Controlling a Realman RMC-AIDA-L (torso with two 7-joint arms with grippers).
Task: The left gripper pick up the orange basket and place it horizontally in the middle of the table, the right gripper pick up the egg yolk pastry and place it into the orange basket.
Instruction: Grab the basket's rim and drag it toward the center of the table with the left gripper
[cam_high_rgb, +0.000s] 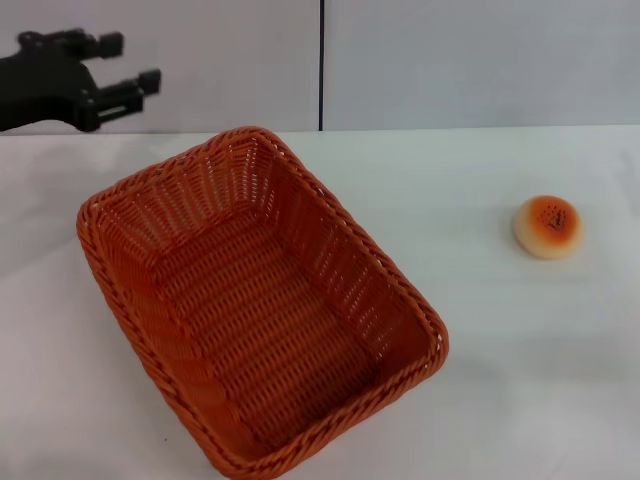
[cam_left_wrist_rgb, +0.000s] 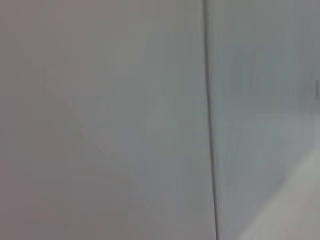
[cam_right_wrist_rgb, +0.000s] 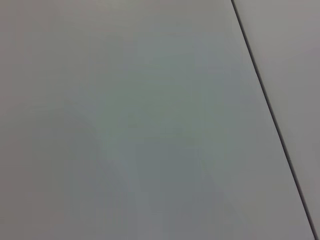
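At the upper left of the head view, the left hand (cam_high_rgb: 125, 88) is hovering above the far edge of the desk (cam_high_rgb: 520, 380), its 2 black fingers spread apart and pinching nothing. It is sitting well apart from the basket's nearest rim, so no grasp is under way yet.

Toward the centre and lower left of the frame, the orange basket (cam_high_rgb: 262, 306) is resting on the desk, empty, with its long side running diagonally from the upper left to the lower right. Judging by that slant, the step of setting it horizontally in the middle of the desk is not yet done.

At the right of the frame, the egg yolk pastry (cam_high_rgb: 547, 227) is lying alone on the desk, well apart from the basket and untouched.

The right hand is not showing in any view, so its state cannot be told; both wrist views are showing only a plain pale wall with a dark seam.

Both halves of the task appear to be left.
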